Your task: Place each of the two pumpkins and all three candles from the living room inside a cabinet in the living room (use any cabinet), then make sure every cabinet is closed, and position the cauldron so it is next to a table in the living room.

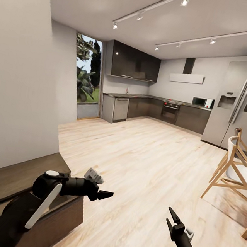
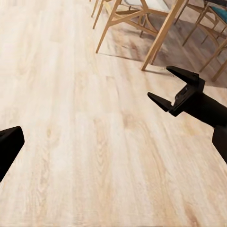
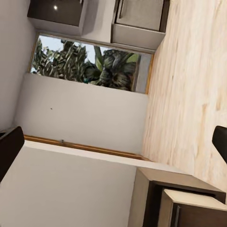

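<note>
Nearest the robot in the head view, the left arm bends at the elbow above the end of the dark brown cabinet (image 1: 22, 180), forearm running level toward the middle of the room. The left gripper (image 1: 104, 194) points sideways over the wood floor (image 1: 144, 169); its jaws are spread. The right arm reaches forward and low, and the right gripper (image 1: 170, 216) points up and away with fingers spread and nothing between them. The left wrist view confirms this gap at the right gripper (image 2: 172, 88). The cabinet sits against the left wall with its drawer pulled open. Wooden chairs (image 1: 236, 169) stand near the right. Farther off are the refrigerator (image 1: 239, 103), kitchen counter (image 1: 156, 108) and window (image 1: 87, 76).
</note>
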